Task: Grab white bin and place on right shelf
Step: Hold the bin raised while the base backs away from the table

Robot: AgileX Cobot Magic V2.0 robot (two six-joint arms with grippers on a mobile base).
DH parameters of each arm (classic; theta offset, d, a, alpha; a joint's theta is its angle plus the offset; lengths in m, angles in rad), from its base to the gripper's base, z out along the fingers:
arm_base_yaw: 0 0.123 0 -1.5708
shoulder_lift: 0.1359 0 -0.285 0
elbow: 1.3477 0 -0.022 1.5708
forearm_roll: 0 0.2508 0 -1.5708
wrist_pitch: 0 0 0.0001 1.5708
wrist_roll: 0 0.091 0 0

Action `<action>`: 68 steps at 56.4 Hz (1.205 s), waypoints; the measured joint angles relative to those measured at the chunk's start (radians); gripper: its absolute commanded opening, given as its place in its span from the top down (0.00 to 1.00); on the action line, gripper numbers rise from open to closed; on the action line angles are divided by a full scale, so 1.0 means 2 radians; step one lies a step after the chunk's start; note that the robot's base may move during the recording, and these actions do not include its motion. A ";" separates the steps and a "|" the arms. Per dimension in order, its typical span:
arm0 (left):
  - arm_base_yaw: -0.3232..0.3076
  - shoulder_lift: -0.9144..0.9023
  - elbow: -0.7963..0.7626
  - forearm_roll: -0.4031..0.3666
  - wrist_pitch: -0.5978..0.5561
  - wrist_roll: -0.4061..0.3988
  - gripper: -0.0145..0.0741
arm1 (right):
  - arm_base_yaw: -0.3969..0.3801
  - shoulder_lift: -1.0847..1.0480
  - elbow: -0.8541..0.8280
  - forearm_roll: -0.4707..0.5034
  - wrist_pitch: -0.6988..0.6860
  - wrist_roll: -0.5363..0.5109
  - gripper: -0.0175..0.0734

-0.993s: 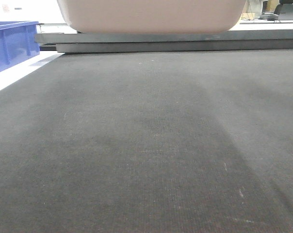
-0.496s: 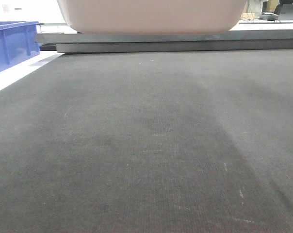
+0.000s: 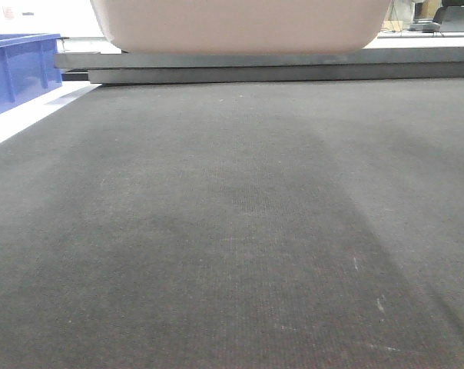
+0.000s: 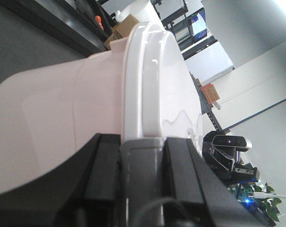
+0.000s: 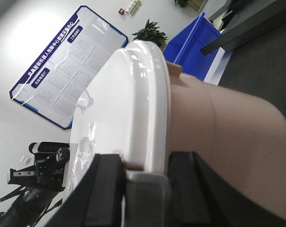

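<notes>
The white bin is a pale pinkish-beige tub with a white lid. Only its underside shows at the top of the front view, above the dark tabletop. My left gripper is shut on the grey handle at one end of the bin. My right gripper is shut on the grey handle at the other end of the bin. A grey metal rail runs behind the table's far edge; I cannot tell whether it belongs to the right shelf.
A blue open bin stands at the far left, and also shows in the right wrist view. A white strip runs along the table's left side. Dark racks with boxes stand behind the bin. A blue wall board hangs opposite.
Almost nothing differs: the bin's underside and the rail behind it have shifted by a hair in the front view. Both arms stay out of that view.
</notes>
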 measured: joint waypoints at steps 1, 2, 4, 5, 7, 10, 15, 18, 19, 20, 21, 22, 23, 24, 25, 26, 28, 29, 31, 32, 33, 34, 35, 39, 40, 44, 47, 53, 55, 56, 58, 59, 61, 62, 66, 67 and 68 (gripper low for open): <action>0.000 0.000 0.000 0.000 0.000 0.000 0.97 | 0.000 0.000 0.000 0.000 0.000 0.000 0.75; 0.000 0.000 0.000 0.000 0.000 0.000 0.97 | 0.000 0.000 0.000 0.000 0.000 0.000 0.75; 0.000 0.000 0.000 0.000 0.000 0.000 0.97 | 0.000 0.000 0.000 0.000 0.000 0.000 0.75; 0.000 0.000 0.000 0.000 0.000 0.000 0.97 | 0.000 0.000 0.000 0.000 0.000 0.000 0.75; 0.000 0.000 0.000 0.000 0.000 0.000 0.97 | 0.000 0.000 0.000 0.000 0.000 0.000 0.75; 0.000 0.000 0.000 0.000 0.000 0.000 0.97 | 0.000 0.000 0.000 0.000 0.000 0.000 0.75; 0.000 0.000 0.000 0.000 0.000 0.000 0.97 | 0.000 0.000 0.000 0.000 -0.001 0.000 0.75; 0.000 0.000 0.000 0.000 0.000 0.000 0.97 | 0.000 0.000 0.000 0.000 -0.004 0.000 0.75; 0.000 0.000 0.000 0.000 0.000 0.000 0.97 | 0.000 0.000 0.000 0.000 -0.005 0.000 0.75; 0.000 0.000 0.000 0.000 0.000 0.000 0.97 | 0.000 0.000 0.000 0.000 -0.007 0.000 0.75; 0.000 0.000 0.000 0.000 0.000 0.000 0.97 | 0.000 0.000 0.000 0.000 -0.007 0.000 0.75; 0.000 0.000 0.000 0.000 0.000 0.000 0.97 | 0.000 0.000 0.000 0.000 -0.009 0.000 0.75; -0.001 0.000 0.000 0.000 0.000 0.000 0.97 | 0.000 0.000 0.000 0.000 -0.011 0.000 0.75; -0.001 0.000 0.000 0.000 0.000 -0.001 0.97 | 0.000 0.000 0.000 0.000 -0.012 0.000 0.75; -0.001 0.000 0.000 0.000 0.000 -0.001 0.97 | 0.000 0.000 0.000 0.000 -0.014 0.000 0.75; -0.002 0.000 0.000 0.000 0.000 -0.001 0.97 | 0.000 0.000 0.000 0.000 -0.017 0.000 0.75; -0.002 0.000 0.000 0.000 0.000 -0.001 0.97 | 0.001 0.000 0.000 0.000 -0.022 0.000 0.75; -0.002 0.000 0.000 0.000 0.000 -0.001 0.97 | 0.001 0.000 0.000 0.000 -0.026 0.000 0.75; -0.003 0.000 0.000 0.001 0.000 -0.002 0.97 | 0.002 0.000 0.000 0.000 -0.031 0.000 0.75; -0.003 0.000 0.000 0.001 0.000 -0.002 0.97 | 0.002 0.000 0.000 0.000 -0.034 0.000 0.75; -0.004 0.000 0.000 0.001 0.000 -0.002 0.97 | 0.003 0.000 0.000 0.000 -0.037 0.000 0.75; -0.004 0.000 0.000 0.001 0.002 -0.002 0.97 | 0.003 0.000 0.000 -0.001 -0.041 0.000 0.75; -0.005 0.000 0.000 0.001 0.003 -0.002 0.97 | 0.003 0.000 0.000 -0.001 -0.046 0.000 0.75; -0.008 0.000 0.000 0.001 0.007 -0.002 0.97 | 0.004 0.000 0.000 -0.002 -0.062 0.000 0.75; -0.009 0.000 0.000 0.002 0.008 -0.002 0.97 | 0.004 0.000 0.000 -0.002 -0.066 0.000 0.75; -0.010 0.000 0.000 0.004 0.013 -0.003 0.97 | 0.005 0.000 0.000 -0.002 -0.077 0.000 0.75; -0.011 0.000 0.000 0.005 0.016 -0.003 0.97 | 0.005 0.000 0.000 -0.002 -0.085 0.000 0.75; -0.014 0.000 0.000 0.006 0.019 -0.003 0.97 | 0.006 0.000 0.000 -0.002 -0.100 0.000 0.75; -0.014 0.000 0.000 0.007 0.020 -0.003 0.97 | 0.007 0.000 0.000 -0.002 -0.105 0.000 0.75; -0.014 0.000 0.000 0.007 0.021 -0.003 0.97 | 0.007 0.000 0.000 -0.002 -0.107 0.000 0.75; -0.014 0.000 0.000 0.007 0.021 -0.003 0.97 | 0.008 0.000 0.000 -0.002 -0.110 0.000 0.75; -0.014 0.000 0.000 0.007 0.021 -0.003 0.97 | 0.009 0.000 0.000 -0.002 -0.111 0.000 0.75; -0.014 0.000 0.000 0.008 0.022 -0.003 0.97 | 0.009 0.000 0.000 -0.002 -0.113 0.000 0.75; -0.014 0.000 0.000 0.008 0.023 -0.003 0.97 | 0.009 0.000 0.000 -0.002 -0.113 0.000 0.75; -0.014 0.000 0.000 0.008 0.025 -0.003 0.97 | 0.009 0.000 0.000 -0.002 -0.115 0.000 0.75; -0.014 0.000 0.000 0.008 0.026 -0.003 0.97 | 0.009 0.000 0.000 -0.002 -0.115 0.000 0.75; -0.014 0.000 0.000 0.008 0.026 -0.003 0.97 | 0.009 0.000 0.000 -0.002 -0.116 0.000 0.75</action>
